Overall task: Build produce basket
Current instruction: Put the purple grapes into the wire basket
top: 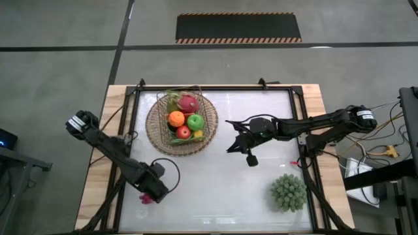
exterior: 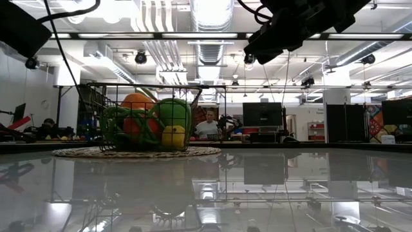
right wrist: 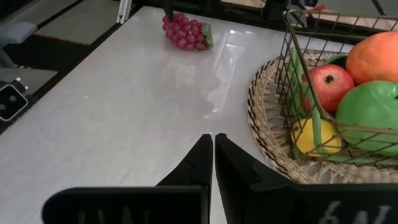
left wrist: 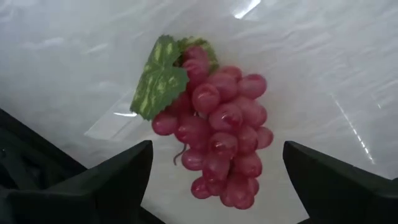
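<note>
The wicker basket (top: pixel 157 127) stands at the table's far left of centre, with a wire frame on it. It holds an orange (top: pixel 176 118), a green apple (top: pixel 195 121), a red apple (top: pixel 183 132), a lemon (top: pixel 197 134) and a pink dragon fruit (top: pixel 188 102). A bunch of purple-red grapes (left wrist: pixel 221 134) with a green leaf lies on its side on the table near the front left. My left gripper (left wrist: pixel 217 149) is open just above it, one finger on either side, not touching. My right gripper (right wrist: pixel 213 155) is shut and empty above the table, right of the basket (right wrist: pixel 273 134).
A large spiky green ball (top: pixel 288 192) sits at the table's near right. A dark frame rail (top: pixel 215 88) runs around the white table top. Bare table lies between the basket, the grapes and the ball. A person shows far off in the room behind (exterior: pixel 207 125).
</note>
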`<state>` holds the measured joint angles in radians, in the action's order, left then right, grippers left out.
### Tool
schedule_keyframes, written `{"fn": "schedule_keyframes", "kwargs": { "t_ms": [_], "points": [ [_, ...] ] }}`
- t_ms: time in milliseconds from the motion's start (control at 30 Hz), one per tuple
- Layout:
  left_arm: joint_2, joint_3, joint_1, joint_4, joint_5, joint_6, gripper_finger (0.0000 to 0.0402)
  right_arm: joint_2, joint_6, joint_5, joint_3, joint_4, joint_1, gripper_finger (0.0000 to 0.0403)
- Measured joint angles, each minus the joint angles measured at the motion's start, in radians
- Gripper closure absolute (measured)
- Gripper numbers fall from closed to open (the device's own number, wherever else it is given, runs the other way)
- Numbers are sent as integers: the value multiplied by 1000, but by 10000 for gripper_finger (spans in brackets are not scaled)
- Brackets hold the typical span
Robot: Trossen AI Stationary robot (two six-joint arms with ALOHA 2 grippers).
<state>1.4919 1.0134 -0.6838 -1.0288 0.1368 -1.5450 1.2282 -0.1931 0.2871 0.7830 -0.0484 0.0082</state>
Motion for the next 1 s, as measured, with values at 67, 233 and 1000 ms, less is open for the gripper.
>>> {"fn": "schedule_keyframes", "kwargs": {
  "t_ms": [67, 233, 1000],
  "points": [
    [3, 3, 1, 0, -1, 4, 61, 0, 0, 0, 0, -11, 0, 394],
    [7, 4, -4, 1, -3, 6, 85, 0, 1, 0, 0, -19, 0, 394],
    [33, -5, -33, 69, -39, -10, 318, 0, 8, 0, -1, -13, 0, 394]
  ]
}}
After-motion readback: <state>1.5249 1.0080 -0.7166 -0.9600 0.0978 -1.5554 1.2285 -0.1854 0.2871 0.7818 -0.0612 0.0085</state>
